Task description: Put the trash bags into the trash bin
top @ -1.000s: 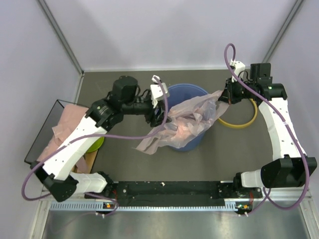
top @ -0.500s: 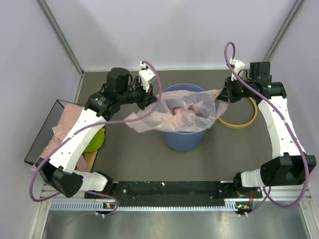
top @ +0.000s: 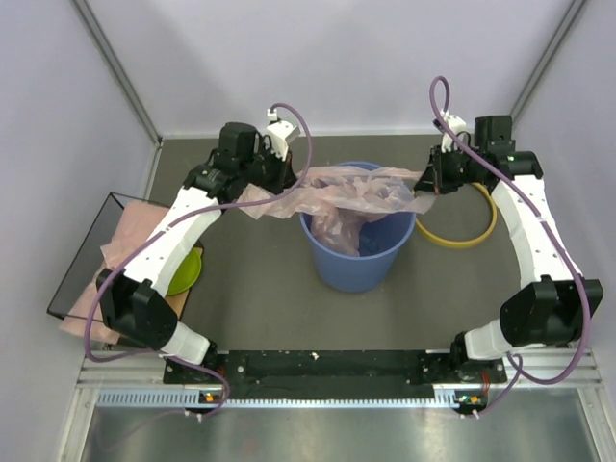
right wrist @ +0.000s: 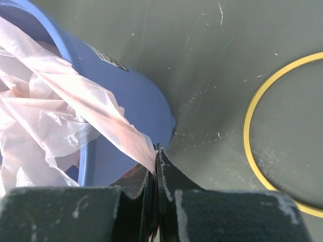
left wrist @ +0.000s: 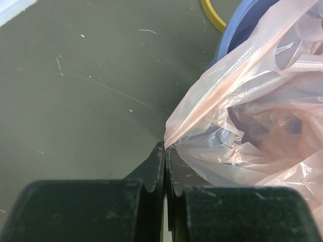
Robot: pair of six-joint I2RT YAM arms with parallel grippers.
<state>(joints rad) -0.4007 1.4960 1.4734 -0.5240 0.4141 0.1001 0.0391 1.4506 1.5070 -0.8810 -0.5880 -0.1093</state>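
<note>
My desk (top: 260, 298) was a dark, scuffed surface. At its left edge sat a black tray (top: 78, 252) heaped with loose pink bags (top: 130, 236).

The blue trash bin (top: 356, 260) stood upright near the middle of the desk, between my two arms. One pale pink trash bag (top: 351, 188) was stretched across its open mouth. The middle of the bag sagged down inside the bin, while its upper edge ran from side to side above the rim. The left end reached out past the bin's left wall and hung over the desk.

A yellow ring (top: 476, 236) lay flat on the desk just to the right of the bin. A small green bowl (top: 185, 272) sat beside the tray, partly under my left arm.

My left tool (left wrist: 165, 150) was clenched on the bunched left end of the bag, its tips pressed together with the film pinched between them. My right tool (right wrist: 157, 155) was clenched just as tightly on the bag's right end, close beside the bin's right wall.
</note>
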